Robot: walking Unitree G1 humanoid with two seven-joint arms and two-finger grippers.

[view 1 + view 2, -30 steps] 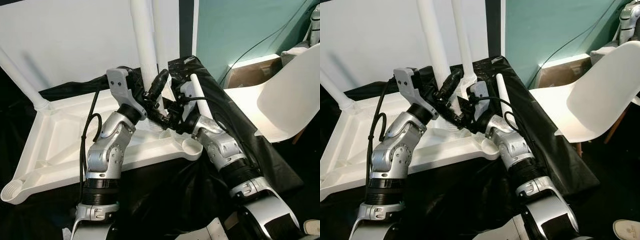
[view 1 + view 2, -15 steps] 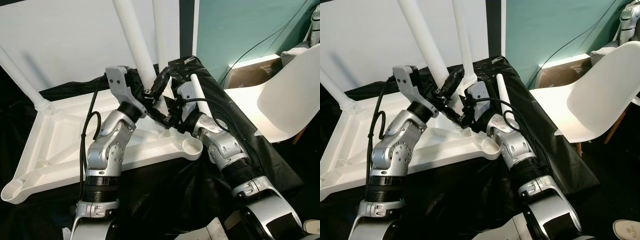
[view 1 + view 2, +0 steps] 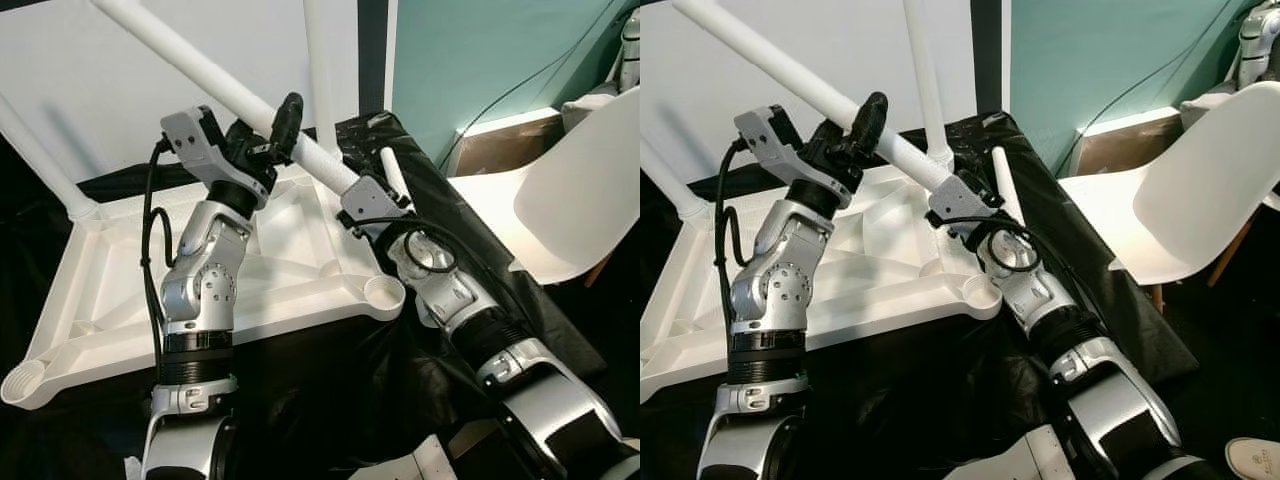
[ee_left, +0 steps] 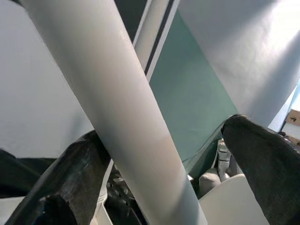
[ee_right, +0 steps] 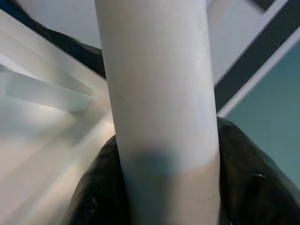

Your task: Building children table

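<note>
The white tabletop [image 3: 110, 290] lies upside down on black cloth. One leg [image 3: 40, 160] stands in its far left corner and another [image 3: 318, 80] stands at the back. I hold a third white leg [image 3: 190, 65] slanting, its top far to the left and its lower end above the tabletop. My left gripper [image 3: 275, 125] is around its middle; one finger [image 4: 70, 173] touches it and the other [image 4: 262, 159] stands a little off. My right gripper [image 3: 352, 190] is shut on the lower end, fingers [image 5: 98, 187] pressed against both sides. A loose leg [image 3: 393, 175] lies on the cloth behind.
Open round sockets sit at the tabletop's near right corner [image 3: 383, 292] and near left corner [image 3: 22, 383]. A white chair [image 3: 570, 200] stands close on the right, with a cardboard box [image 3: 500, 145] by the teal wall behind it.
The held leg was nearly upright by the tabletop's right side; it now leans steeply to the left. My left gripper has moved up and left, and my right gripper has stayed at about the same height.
</note>
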